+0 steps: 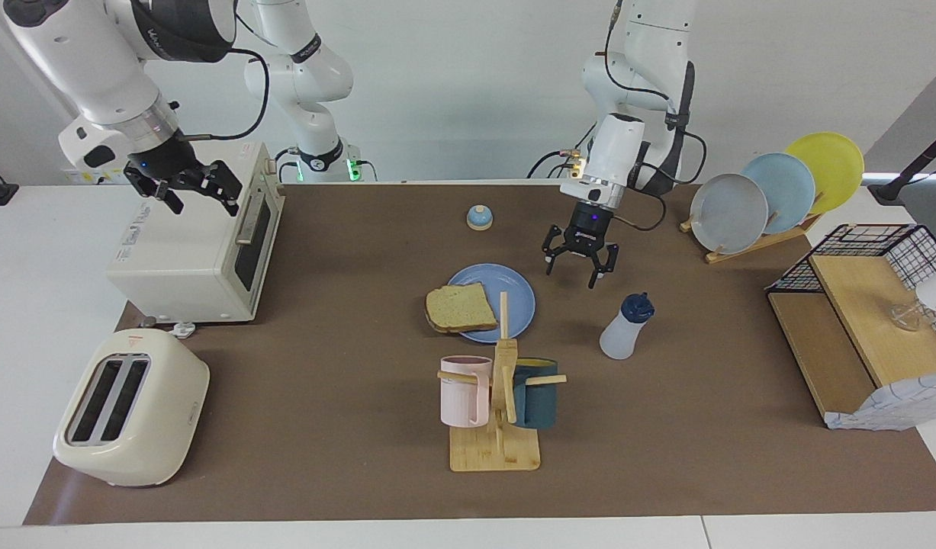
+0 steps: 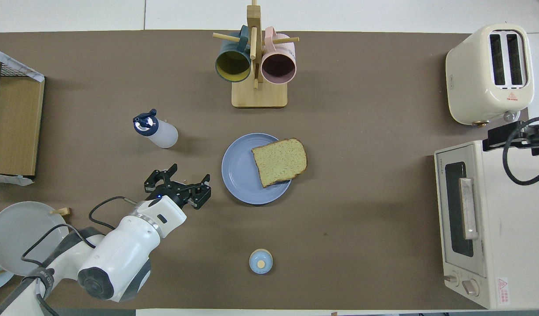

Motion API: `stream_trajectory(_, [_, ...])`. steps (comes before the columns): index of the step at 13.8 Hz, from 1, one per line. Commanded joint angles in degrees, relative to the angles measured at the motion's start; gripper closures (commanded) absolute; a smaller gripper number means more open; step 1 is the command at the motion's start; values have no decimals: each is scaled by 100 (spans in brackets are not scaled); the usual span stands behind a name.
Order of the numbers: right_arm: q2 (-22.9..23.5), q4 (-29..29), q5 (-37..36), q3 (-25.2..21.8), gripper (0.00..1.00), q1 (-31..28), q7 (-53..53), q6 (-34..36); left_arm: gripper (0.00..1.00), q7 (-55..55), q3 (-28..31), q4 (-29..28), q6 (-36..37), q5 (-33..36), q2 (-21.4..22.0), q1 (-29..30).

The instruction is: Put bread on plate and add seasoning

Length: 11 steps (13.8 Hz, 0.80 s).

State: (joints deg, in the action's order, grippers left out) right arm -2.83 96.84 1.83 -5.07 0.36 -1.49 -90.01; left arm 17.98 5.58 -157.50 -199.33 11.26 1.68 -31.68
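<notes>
Now bread (image 1: 460, 308) lies partly on the plate (image 1: 513, 290).

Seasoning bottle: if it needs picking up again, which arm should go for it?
Left, probably. The left gripper hangs open over the mat between the plate and the seasoning bottle, which stands upright at that arm's end. The right gripper waits open over the toaster oven.

Two mugs (image 1: 498, 389), three racked plates (image 1: 776, 191).
</notes>
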Motion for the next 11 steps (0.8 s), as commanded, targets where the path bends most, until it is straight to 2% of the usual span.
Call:
stream_trajectory(1, [-43,28,-34,33,0,-45,114,19,0,363,58,210,447,43,114,-198])
stream_trajectory(8, [-43,28,-34,33,0,-45,114,19,0,979,40,1413,1984,43,17,-427])
stream_trajectory(11, [-43,28,-34,33,0,-53,114,19,0,883,40,2360,3676,43,8,-427])
